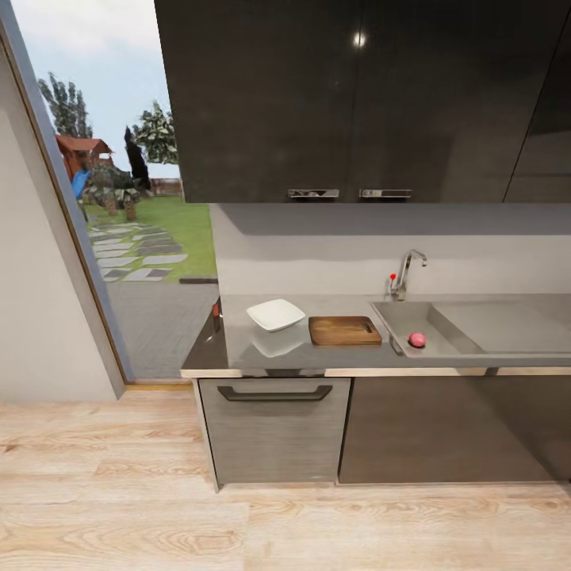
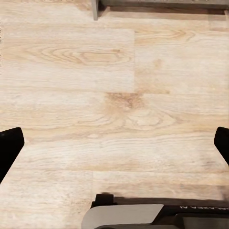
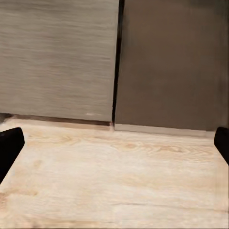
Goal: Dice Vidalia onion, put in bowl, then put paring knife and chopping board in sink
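Note:
In the head view the pinkish Vidalia onion (image 1: 417, 339) lies in the basin of the grey sink (image 1: 507, 327), near its front left corner. The dark-brown chopping board (image 1: 345, 330) lies flat on the countertop (image 1: 238, 353) just left of the sink. The white bowl (image 1: 276, 314) stands left of the board. A small red-and-dark object (image 1: 216, 316) at the counter's left end looks like the paring knife, too small to be sure. My left gripper (image 2: 114, 148) is open over bare wooden floor. My right gripper (image 3: 114, 148) is open, facing the cabinet fronts.
A chrome tap (image 1: 406, 274) with a red knob stands behind the sink. Dark wall cupboards (image 1: 349, 103) hang above the counter. A drawer with a long dark handle (image 1: 274, 392) is below the bowl. A glass door (image 1: 119, 222) to a garden is at the left. Wooden floor (image 1: 159, 507) lies between me and the cabinets.

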Motion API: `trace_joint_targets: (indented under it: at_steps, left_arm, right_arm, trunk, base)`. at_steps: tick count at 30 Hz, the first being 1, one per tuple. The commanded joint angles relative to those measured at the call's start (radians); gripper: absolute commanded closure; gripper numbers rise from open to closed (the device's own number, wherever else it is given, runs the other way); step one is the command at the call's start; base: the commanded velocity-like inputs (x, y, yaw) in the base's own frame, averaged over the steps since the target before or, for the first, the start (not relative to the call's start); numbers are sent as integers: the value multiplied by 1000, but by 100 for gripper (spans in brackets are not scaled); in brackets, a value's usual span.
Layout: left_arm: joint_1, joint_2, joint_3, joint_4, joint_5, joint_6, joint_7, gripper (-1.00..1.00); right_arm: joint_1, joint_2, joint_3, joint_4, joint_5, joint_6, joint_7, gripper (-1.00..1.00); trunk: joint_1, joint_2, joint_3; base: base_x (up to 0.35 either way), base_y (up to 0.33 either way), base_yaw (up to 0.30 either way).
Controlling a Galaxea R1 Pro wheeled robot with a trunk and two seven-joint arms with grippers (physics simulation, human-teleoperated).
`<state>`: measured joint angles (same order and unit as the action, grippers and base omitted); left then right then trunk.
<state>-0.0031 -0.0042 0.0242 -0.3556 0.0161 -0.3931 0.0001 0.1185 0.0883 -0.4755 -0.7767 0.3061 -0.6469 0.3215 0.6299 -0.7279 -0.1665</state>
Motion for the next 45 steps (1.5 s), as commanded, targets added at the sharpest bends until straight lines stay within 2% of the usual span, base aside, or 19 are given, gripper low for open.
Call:
trace_joint_targets:
  at_steps: [1,4,9,21,45]
  left_arm:
    - [0,0,3,0,2,-3,0,-100]
    - [0,0,4,-3,4,-3,0,-100]
    - [0,0,5,-5,5,-3,0,-100]
    - [0,-3,2,-3,5,-3,1,-100]
    - [0,-3,2,1,4,-3,1,-100]
  right_arm:
    - [0,2,-5,-4,3,27,-30,-100]
    - [0,6,0,-9,2,128,-139,-100]
    - [0,13,1,1,-1,172,-181,-100]
    - [0,14,0,46,-1,177,-189,-100]
    - [0,15,1,48,-1,179,-190,-100]
  trunk:
    - [0,-1,-1]
    - [0,-1,-1]
    - [0,-1,-1]
    - [0,-1,-1]
    - [0,-1,-1]
  base:
    - [0,0,0]
    - [0,0,0]
    - [0,0,0]
    - [0,-36,0]
    - [0,-300,0]
